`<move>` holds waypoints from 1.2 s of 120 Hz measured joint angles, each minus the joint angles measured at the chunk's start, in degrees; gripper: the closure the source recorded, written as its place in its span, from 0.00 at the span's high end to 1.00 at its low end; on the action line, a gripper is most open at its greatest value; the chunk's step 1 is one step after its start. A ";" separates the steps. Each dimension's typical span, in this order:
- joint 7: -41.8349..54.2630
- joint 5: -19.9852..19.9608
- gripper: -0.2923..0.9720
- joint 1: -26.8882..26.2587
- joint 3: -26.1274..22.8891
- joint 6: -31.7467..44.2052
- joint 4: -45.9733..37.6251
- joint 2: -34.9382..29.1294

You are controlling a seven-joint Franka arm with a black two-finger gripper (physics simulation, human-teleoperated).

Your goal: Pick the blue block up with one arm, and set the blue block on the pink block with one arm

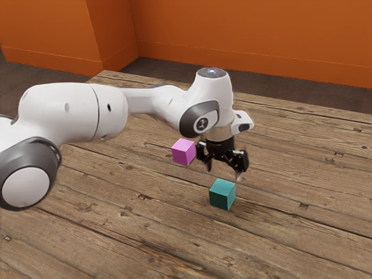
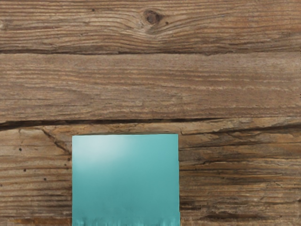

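in the wrist view the blue block (image 2: 125, 179) is cut off by the frame edge nearest the hand. its rim there smears into a ragged blur, and its side faces are out of sight. in the exterior view the arm (image 1: 64, 116) runs out of frame at nine o'clock, base unseen, and hides the planks behind it. the table (image 1: 116, 238) is cropped at six and three o'clock. the pink block (image 1: 183, 151) shows no far faces.
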 joint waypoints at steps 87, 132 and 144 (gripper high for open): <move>11.98 -0.59 0.77 -0.02 2.14 1.65 -0.16 3.09; 15.93 -0.90 0.77 -0.23 2.05 1.80 2.20 6.03; 16.64 -0.92 0.77 -0.23 2.08 2.02 2.23 6.95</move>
